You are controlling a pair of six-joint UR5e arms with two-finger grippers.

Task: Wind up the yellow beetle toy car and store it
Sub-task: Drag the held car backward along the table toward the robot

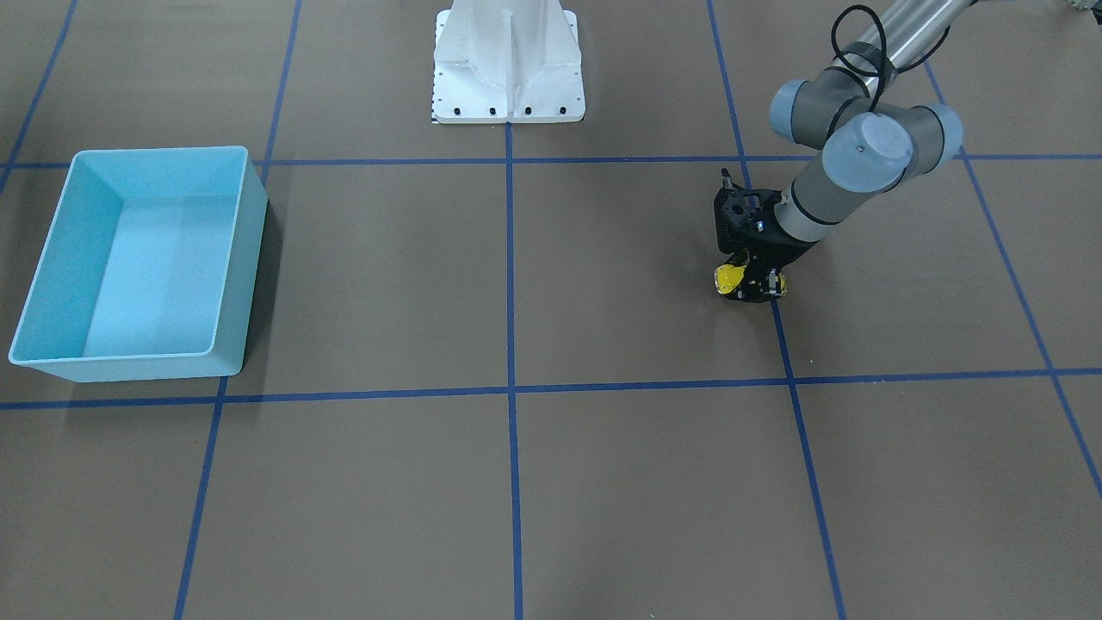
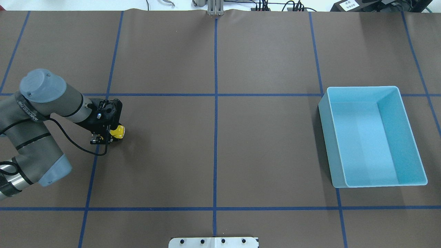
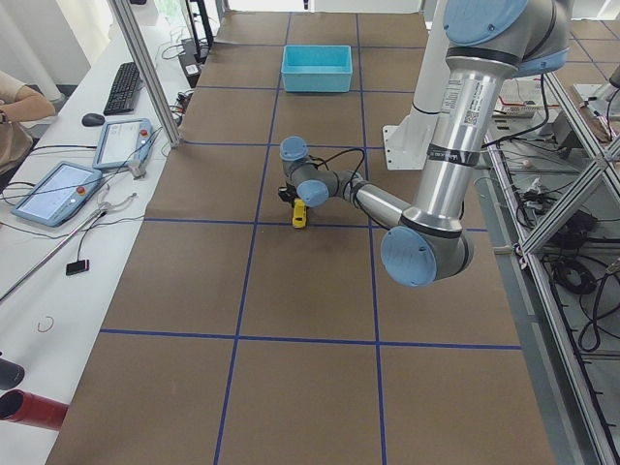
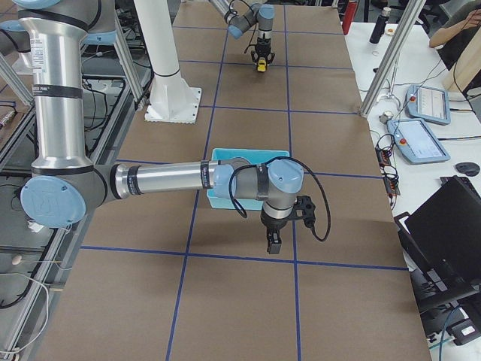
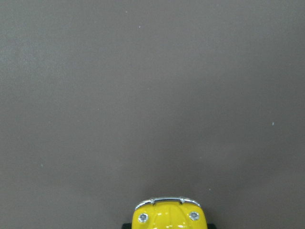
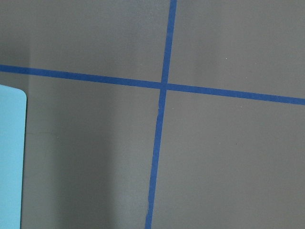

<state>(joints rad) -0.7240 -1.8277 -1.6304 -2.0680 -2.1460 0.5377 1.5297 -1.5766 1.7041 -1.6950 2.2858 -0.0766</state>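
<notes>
Overhead exterior showed the left hand low over the tabletop, closed on the middle of the yellow beetle toy car — both the rounded nose and the rear stood out past the fingers. Left wrist-mounted view had the silvery bumper and headlights at its bottom edge, with bare brown surface ahead. The car seemed to sit wheels-down. I judged that suited a pull-back wind, since the wheels must drag on the surface to load the spring. The blue bin stood well apart on the robot's right side. The right hand hung near that bin, pointing down, probably placed there for the storing — whether it was open I could not tell.
</notes>
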